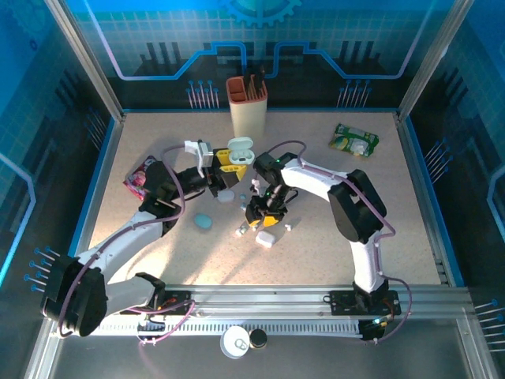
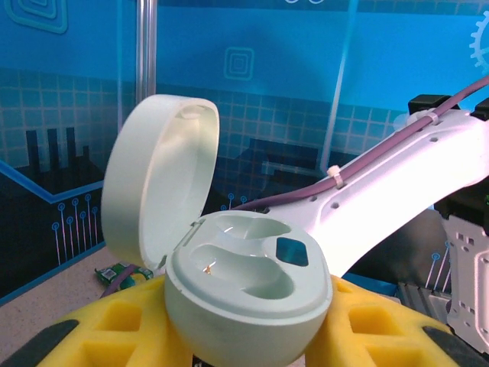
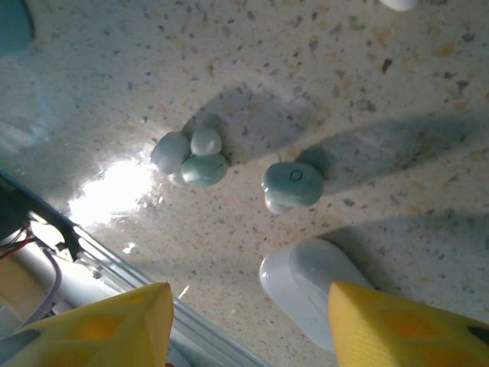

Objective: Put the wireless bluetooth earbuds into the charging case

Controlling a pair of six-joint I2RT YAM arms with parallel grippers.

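My left gripper (image 2: 248,340) is shut on the charging case (image 2: 244,294), gripping its base between yellow pads. The case is pale green-white, its lid (image 2: 157,180) stands up and both wells are empty. In the top view the case (image 1: 241,150) is held up at the table's middle back. A few small pale earbuds (image 3: 191,160) (image 3: 292,183) lie on the speckled tabletop. My right gripper (image 3: 248,306) hovers over them, open, with nothing between its yellow fingertips (image 3: 99,329). From above, the right gripper (image 1: 259,215) points down beside an earbud (image 1: 240,230).
A closed white case (image 3: 306,287) lies right by my right fingertip, also seen from above (image 1: 265,238). A teal pebble (image 1: 203,222) and a pale case (image 1: 226,197) lie to the left. A tan holder (image 1: 247,106), green packet (image 1: 353,140) and pink packet (image 1: 140,175) stand further off.
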